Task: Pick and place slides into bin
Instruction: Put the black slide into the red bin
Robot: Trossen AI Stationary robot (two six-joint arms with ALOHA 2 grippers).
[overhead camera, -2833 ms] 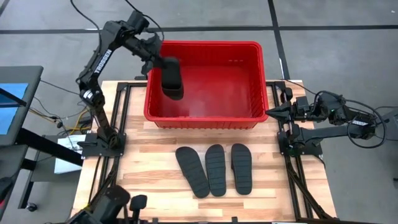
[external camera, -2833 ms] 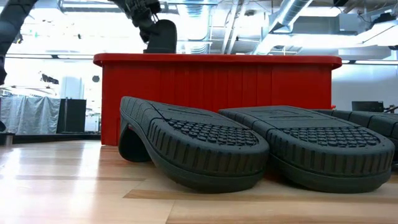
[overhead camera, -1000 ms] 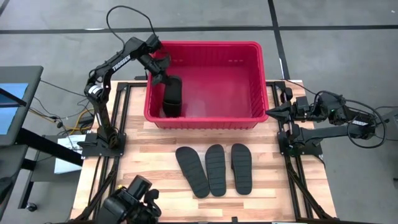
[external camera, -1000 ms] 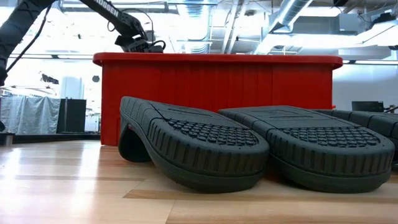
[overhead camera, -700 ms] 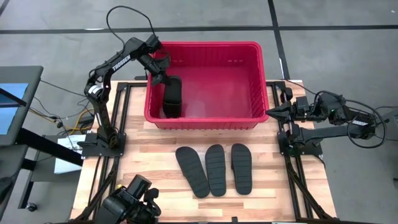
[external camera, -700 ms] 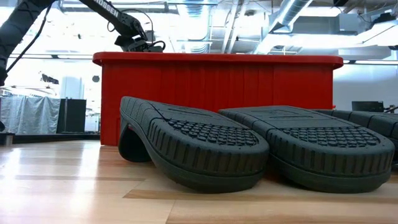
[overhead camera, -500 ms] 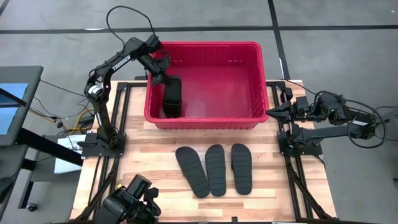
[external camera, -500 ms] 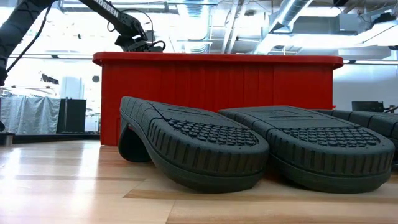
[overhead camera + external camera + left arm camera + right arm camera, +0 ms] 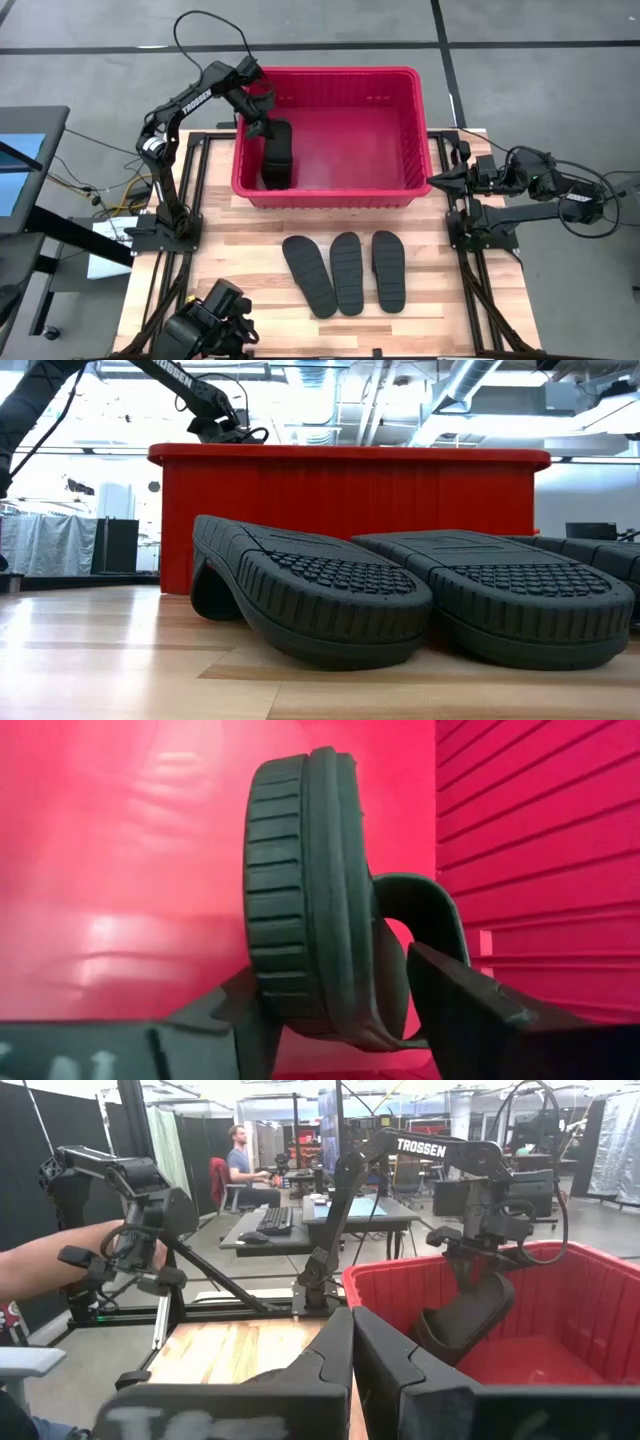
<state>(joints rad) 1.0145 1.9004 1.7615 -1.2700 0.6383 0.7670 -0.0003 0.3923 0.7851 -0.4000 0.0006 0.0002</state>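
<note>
One slide (image 9: 277, 155) is being released by the left gripper (image 9: 268, 128) inside the red bin (image 9: 400, 190), upper left; right gripper (image 9: 437, 181) pinched closed, idle at right.

You saw two matte black jointed arms; the left arm (image 9: 185, 100) carried white "TROSSEN" lettering and a looping black cable (image 9: 205, 22).
</note>
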